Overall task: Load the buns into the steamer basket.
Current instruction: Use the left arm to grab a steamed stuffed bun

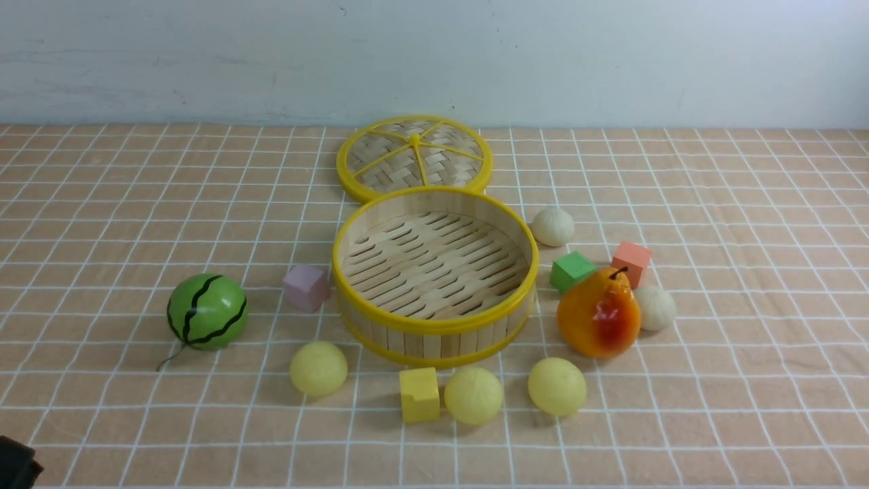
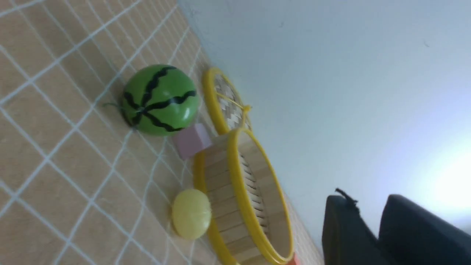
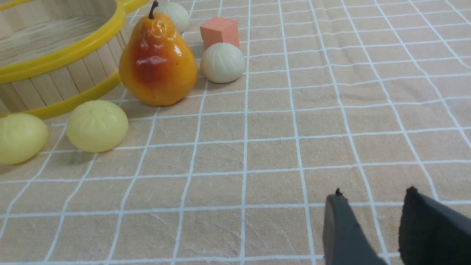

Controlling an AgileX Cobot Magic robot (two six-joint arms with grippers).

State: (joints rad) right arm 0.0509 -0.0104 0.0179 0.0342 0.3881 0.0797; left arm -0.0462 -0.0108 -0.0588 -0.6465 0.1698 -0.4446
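In the steamer basket (image 1: pixel 434 327): nothing; the slatted floor is bare, so I judge that no part of the task is done.
Buns left to move: all five lie on the checked cloth around the basket.
Left yellow bun (image 1: pixel 318 368): near the basket's front, on its left side.
Middle yellow bun (image 1: pixel 473 395): just beside the yellow cube (image 1: pixel 419 394).
Right yellow bun (image 1: pixel 557 386): in front of the pear (image 1: pixel 599 314).
Far white bun (image 1: pixel 552 226): just beside the basket's right rim.
Near white bun (image 1: pixel 655 307): partly behind the pear.
Left gripper (image 2: pixel 371 206): only a narrow gap between its fingers, nothing in it.
Right gripper (image 3: pixel 375 198): fingers apart, nothing between them, low over bare cloth, well apart from the buns.
Front view only: all five buns together, and the lid (image 1: pixel 414 159) behind the basket; the right gripper does not show there.
Left wrist view: only one yellow bun, close to the basket wall, with the watermelon ball (image 2: pixel 159 99) farther off.
Right wrist view: the fine pleats on the buns.
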